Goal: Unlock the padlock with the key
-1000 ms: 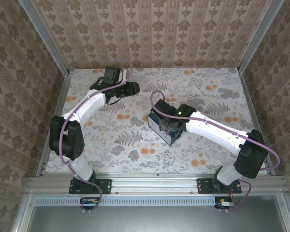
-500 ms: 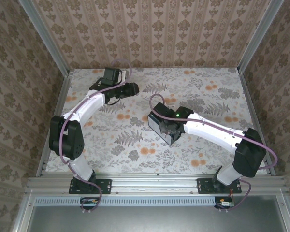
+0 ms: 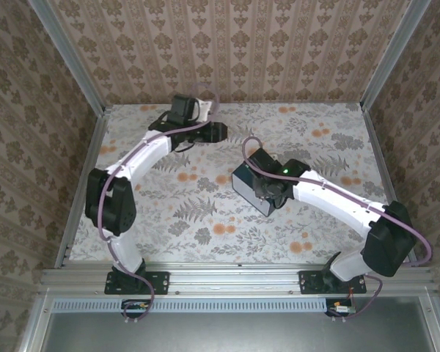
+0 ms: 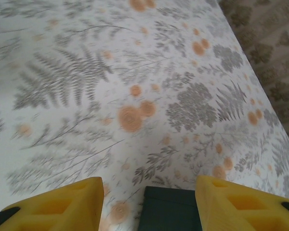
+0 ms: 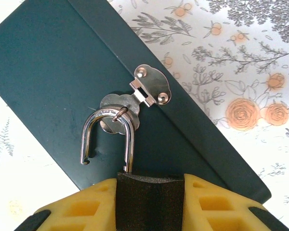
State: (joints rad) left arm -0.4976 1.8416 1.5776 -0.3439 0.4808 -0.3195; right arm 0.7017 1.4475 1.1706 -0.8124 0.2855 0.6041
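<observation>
While small black padlock (image 5: 130, 149) hangs by chrome shackle through silver hasp ring (image 5: 119, 114) on dark blue box (image 5: 48, 72), one leg looks free. Body visible between right gripper's fingers, probably steadying it; can't tell whether clamped. Left gripper (image 4: 148, 188) open, empty, well apart at far table edge, likely leaving room.

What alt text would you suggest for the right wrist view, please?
A padlock's silver shackle, its left end free, hangs through a ring on the hasp of a dark blue box. The lock's black body shows between the right gripper's yellow jaws.
</observation>
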